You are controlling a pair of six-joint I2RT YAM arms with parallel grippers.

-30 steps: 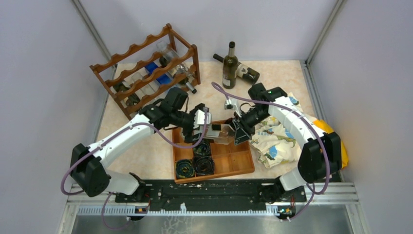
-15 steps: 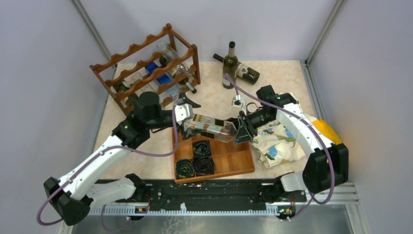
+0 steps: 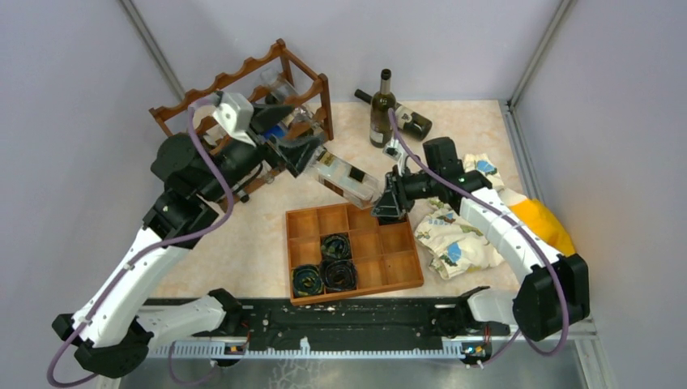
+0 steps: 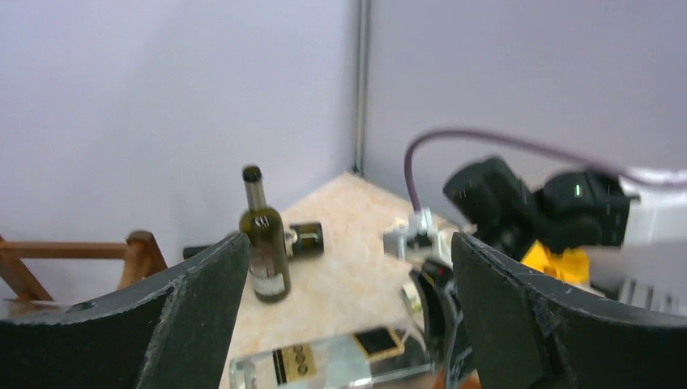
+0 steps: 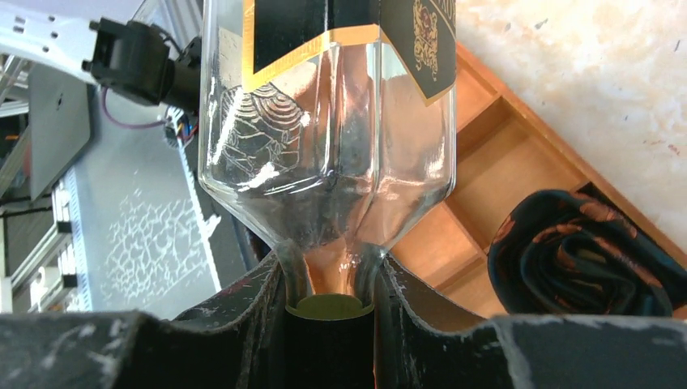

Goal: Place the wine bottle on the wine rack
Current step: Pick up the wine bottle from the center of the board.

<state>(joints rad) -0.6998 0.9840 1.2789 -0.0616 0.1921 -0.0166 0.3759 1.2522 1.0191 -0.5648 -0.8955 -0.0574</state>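
Wine rack (image 3: 206,85) sits at far-left corner of the table, angled, with clear bottles with blue labels (image 3: 271,121) already lying in its lower tiers. Top tier looks free.

Left hand (image 3: 301,154) is raised just beside the rack's right end. Wrist view shows its fingers spread wide and clamping nothing.

Task thing, a clear glass bottle with black-and-gold label (image 3: 344,177), is in the air, roughly horizontal, base toward the rack and left hand, neck toward the right. Not on the rack yet.

Right hand (image 3: 387,203) is clenched on the bottle neck; its wrist view shows the neck pinched between both fingers.

Compartment tray (image 3: 397,271) lies under and near of the bottle. An upright dark green bottle (image 3: 381,109) stands at the far edge, and a patterned cloth (image 3: 454,239) lies toward the right edge.

Risks:
- Neck-only grip on slick glass with the heavy end hanging out. Bottle could pivot or slide and drop on tray or table.
- Base could clip the rack post or the stored bottles and shove the rack.
- Arms are close and could collide.
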